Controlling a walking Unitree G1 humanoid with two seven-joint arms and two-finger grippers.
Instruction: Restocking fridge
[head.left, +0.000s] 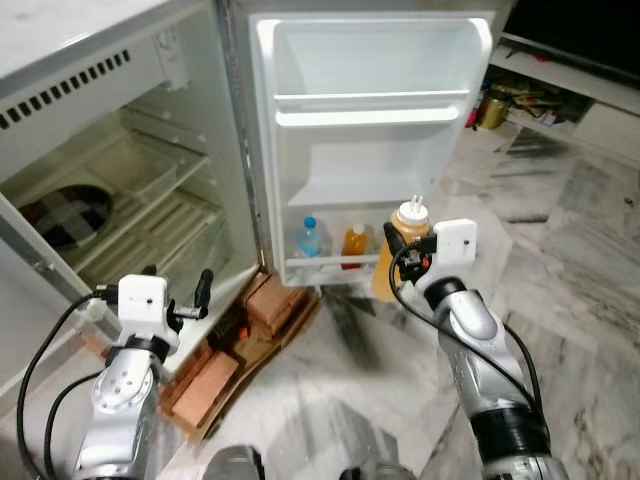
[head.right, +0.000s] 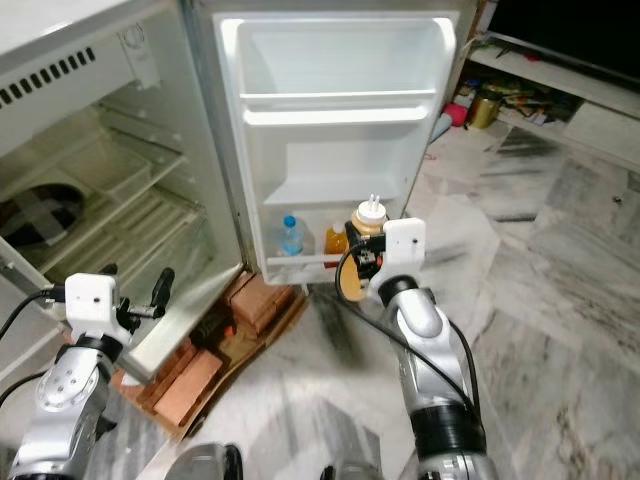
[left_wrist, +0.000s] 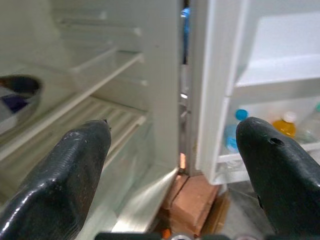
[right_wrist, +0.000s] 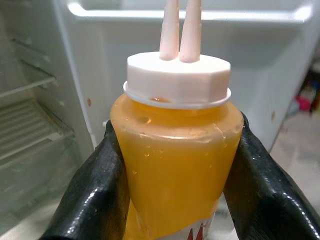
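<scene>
Right gripper (right_wrist: 172, 165) is clamped on a squeeze bottle (right_wrist: 172, 150) of orange-yellow sauce: both black fingers (right_wrist: 92, 185) press the body just below the white twin-nozzle cap (right_wrist: 177, 75). Bottle is upright, held in front of the right end of the bottom door rack (head.left: 335, 262) of the open fridge door (head.left: 370, 130), not yet inside it.

Already in that rack: a clear bottle with a blue cap (head.left: 311, 238) and a small orange bottle (head.left: 356, 243), side by side on the left. A clear bottle with a teal cap stands to the right of them.

Left gripper (head.left: 178, 290) hangs low by the fridge body (head.left: 120, 190), fingers spread wide, holding nothing; it faces the wire shelves (left_wrist: 107, 125) and the bricks (head.left: 275, 300) under the fridge.

Step in hand, by the look of it: seat the sauce bottle in the door rack.
- Keep it vertical; the grip is high, so the base could swing.
- Lift the base over the rack's front rail, then go in and down.
- Stay clear of the other bottles to avoid knocking them.
- Release only once the base sits on the rack floor.

Labels: a bit of red print shows at the bottom of the sauce bottle, too cropped to read. No other legible writing.
</scene>
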